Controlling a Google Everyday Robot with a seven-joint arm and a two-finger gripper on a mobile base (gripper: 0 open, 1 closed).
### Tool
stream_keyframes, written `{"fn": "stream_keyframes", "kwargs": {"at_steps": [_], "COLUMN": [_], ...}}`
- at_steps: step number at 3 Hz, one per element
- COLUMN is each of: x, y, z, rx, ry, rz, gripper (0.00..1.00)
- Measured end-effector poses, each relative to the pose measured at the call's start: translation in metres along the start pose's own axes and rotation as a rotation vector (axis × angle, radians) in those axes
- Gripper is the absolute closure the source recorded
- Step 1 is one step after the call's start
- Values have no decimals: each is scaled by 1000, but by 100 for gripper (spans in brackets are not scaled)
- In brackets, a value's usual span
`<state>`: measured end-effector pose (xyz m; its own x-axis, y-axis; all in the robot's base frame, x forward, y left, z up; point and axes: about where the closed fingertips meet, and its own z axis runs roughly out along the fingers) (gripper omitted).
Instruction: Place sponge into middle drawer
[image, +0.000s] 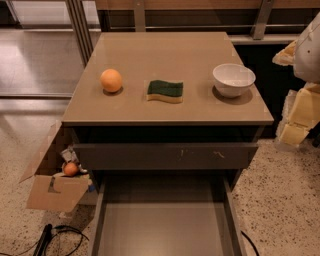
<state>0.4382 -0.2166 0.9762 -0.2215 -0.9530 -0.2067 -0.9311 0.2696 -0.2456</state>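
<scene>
One sponge (165, 91), one orange (111, 80), one bowl (233, 79) on countertop (165, 50); claw (300, 114) far right, state unclear.

Gripper (300, 117) at right edge: pale yellow, blocky segments. White rounded shell (310, 50) above, yellowish trim.

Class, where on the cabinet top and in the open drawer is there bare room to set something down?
Free: the back half of the top, behind the orange, sponge and bowl; the front strip before them; the whole middle drawer floor. Crowded: that row, though gaps separate the three. The gripper hangs right of the top.
</scene>
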Motion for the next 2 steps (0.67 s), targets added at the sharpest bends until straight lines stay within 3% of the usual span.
{"fn": "stream_keyframes", "kwargs": {"at_steps": [1,2], "x": [-1,-20], "y": [-1,-23], "z": [0,7], "rx": [3,18], "ry": [1,-35], "rz": [-1,-42], "gripper": [0,0]}}
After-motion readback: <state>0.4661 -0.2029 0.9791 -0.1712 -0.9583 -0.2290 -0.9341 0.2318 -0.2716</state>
